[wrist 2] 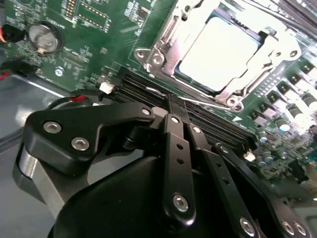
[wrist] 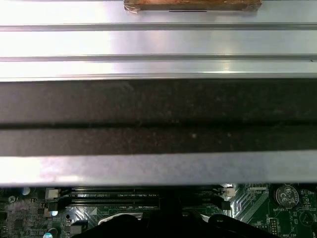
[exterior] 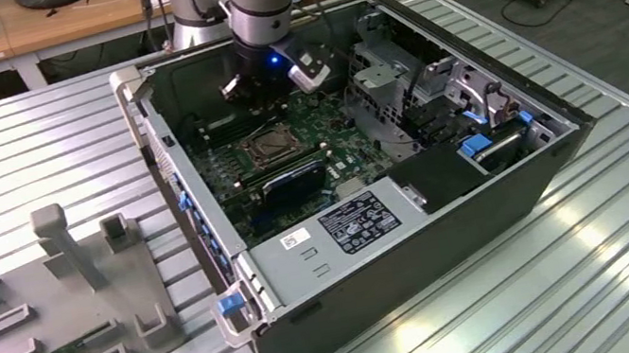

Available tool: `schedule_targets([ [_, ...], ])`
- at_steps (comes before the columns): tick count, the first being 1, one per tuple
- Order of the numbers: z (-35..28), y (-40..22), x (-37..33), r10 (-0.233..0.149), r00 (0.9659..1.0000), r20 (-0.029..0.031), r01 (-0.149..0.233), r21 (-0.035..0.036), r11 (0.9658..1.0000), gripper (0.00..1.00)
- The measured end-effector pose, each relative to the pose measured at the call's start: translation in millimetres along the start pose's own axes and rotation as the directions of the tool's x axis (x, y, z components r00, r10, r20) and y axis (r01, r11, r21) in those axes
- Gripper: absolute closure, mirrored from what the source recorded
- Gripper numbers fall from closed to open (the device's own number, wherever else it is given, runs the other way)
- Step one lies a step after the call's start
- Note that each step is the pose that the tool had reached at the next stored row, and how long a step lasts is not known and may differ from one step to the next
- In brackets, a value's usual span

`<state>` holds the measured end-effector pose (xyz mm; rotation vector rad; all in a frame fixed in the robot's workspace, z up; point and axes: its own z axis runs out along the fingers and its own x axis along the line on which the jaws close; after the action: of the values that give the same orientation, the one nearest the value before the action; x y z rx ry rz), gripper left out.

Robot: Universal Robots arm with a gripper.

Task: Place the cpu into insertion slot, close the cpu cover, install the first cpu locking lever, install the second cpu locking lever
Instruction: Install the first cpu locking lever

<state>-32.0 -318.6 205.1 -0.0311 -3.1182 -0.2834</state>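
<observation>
The black two-fingered gripper (wrist 2: 176, 101) hangs with its fingers pressed together, nothing between them, just above the long black memory slots (wrist 2: 208, 121). Just beyond, the pale silvery square cpu (wrist 2: 218, 49) sits in the metal-framed insertion slot (exterior: 264, 149), the thin silvery cpu cover (wrist 2: 270, 47) down around it, inside the open dark computer case (exterior: 428, 244).

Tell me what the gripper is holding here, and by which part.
Nothing. The gripper has its fingers together with nothing between them, over the memory slots. The cpu already sits in the insertion slot, under the cpu cover.
</observation>
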Motion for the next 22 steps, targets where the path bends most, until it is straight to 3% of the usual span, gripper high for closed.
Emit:
schedule_targets([
  [3,0.1,0.0,0.0,0.001,1.0,-0.0064,-0.001,-0.0001,1.0,0.89],
  [10,-0.3,0.5,0.0,0.038,0.9993,0.0002,-0.038,-0.0006,0.9993,0.89],
  [14,-3.5,1.2,0.0,0.054,0.9985,0.003,-0.054,-0.0006,0.9985,0.89],
  [22,-10.8,2.6,0.1,0.068,0.9977,0.0034,-0.068,-0.0005,0.9977,0.89],
])
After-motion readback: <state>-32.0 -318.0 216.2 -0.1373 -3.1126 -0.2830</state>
